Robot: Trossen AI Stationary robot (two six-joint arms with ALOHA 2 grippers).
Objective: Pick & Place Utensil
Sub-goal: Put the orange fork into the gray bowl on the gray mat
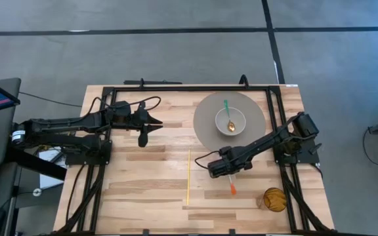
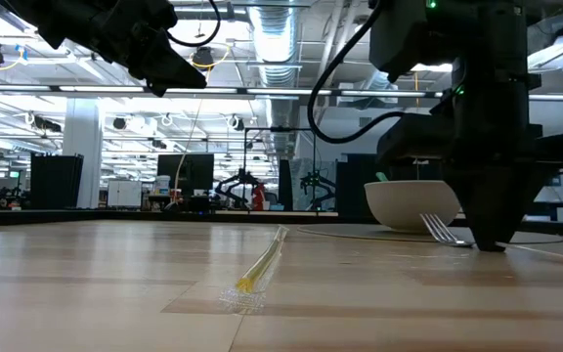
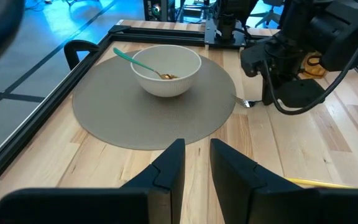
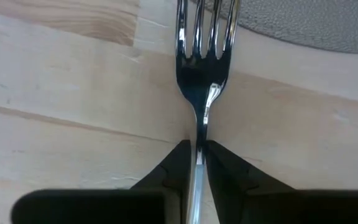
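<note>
Between right tool (image 4: 197,163) fingers: fork (image 4: 205,59) handle, not pinched.

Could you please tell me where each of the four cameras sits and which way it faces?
High: overhead, straight down on the wooden table and both arms.
Low: table height, level; right pincer on the silver metal fork.
Left wrist: over the left pincer, facing the white ceramic bowl.
Right wrist: downward, its dark fingers slightly open around the fork.
Shared: high and left wrist both show the bowl.

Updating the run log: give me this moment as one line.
right gripper: slightly open around fork, near placemat | left gripper: open, raised, idle | bowl: holds spoon
</note>
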